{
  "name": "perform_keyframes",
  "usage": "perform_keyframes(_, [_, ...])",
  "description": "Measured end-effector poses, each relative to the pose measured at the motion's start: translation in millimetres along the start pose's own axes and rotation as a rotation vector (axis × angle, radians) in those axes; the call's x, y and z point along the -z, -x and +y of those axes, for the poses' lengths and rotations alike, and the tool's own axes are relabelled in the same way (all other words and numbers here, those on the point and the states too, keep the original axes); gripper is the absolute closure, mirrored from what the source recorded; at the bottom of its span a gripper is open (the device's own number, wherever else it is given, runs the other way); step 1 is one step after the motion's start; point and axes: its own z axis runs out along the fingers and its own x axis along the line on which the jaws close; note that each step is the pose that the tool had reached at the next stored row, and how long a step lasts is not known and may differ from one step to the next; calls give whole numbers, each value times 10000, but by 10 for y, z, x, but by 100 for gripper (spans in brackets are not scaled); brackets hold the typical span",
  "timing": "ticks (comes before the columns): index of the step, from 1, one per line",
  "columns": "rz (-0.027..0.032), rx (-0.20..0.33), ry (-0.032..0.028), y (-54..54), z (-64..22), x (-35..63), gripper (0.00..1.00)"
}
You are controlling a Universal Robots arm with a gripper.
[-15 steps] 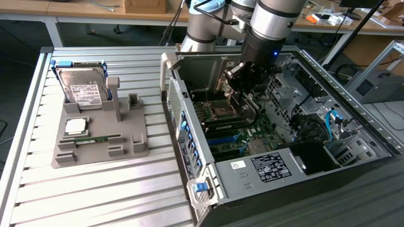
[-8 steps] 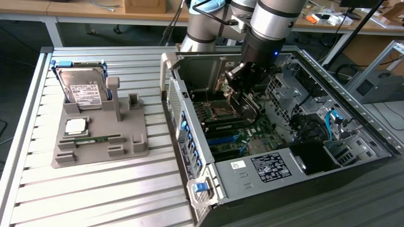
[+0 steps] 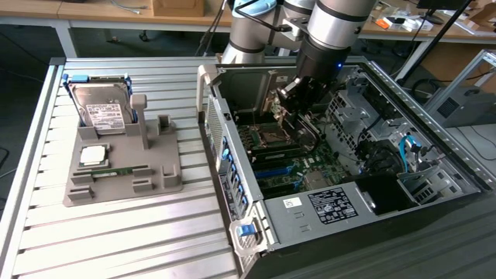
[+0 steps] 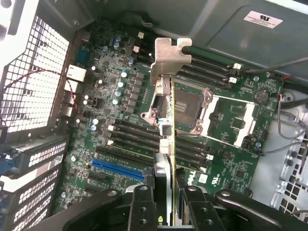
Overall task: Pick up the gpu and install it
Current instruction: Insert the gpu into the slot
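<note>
My gripper is shut on the gpu, a thin card seen edge-on with its silver metal bracket at the far end. A black finger presses on each side of the card. In the exterior view the gripper is lowered into the open computer case, with the gpu hanging upright above the green motherboard. The card hovers over the CPU socket, apart from the board. A blue expansion slot lies to one side of it.
On the slatted table at the exterior view's left, a grey holder carries a silver hard drive, a CPU chip and a RAM stick. Cables and drive cages crowd the case's other side.
</note>
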Motion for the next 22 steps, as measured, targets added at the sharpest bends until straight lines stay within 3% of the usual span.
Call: perform_keyframes(22, [14, 1048, 27, 0, 0, 0, 73])
